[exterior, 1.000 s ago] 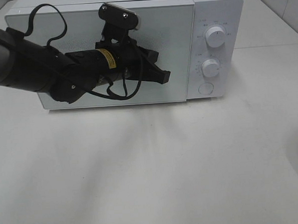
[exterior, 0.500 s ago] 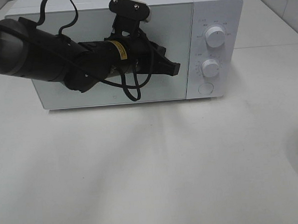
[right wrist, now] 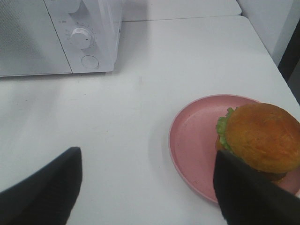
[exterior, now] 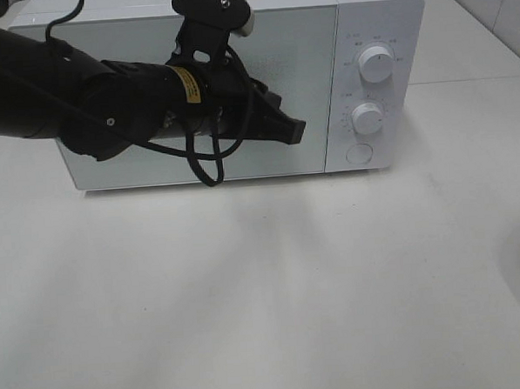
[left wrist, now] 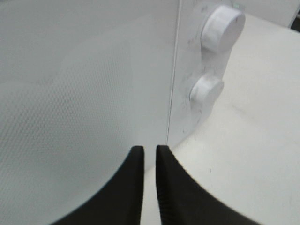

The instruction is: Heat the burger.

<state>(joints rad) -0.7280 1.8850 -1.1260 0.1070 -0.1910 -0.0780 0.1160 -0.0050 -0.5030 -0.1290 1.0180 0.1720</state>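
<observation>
Jaws of left gripper (left wrist: 150,154) nearly shut, a slit between, empty, at microwave (exterior: 356,33) door seam. Right gripper (right wrist: 145,187) jaws wide, empty; burger (right wrist: 258,140) on pink plate (right wrist: 192,136) just ahead, beside one jaw. Right arm far nearer.

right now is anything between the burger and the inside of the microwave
Yes. The microwave door looks shut, flush with the control panel, so the cavity is closed off. The left gripper sits near the door's edge, holding nothing. The burger rests on the pink plate on the table, with bare tabletop between it and the microwave.
</observation>
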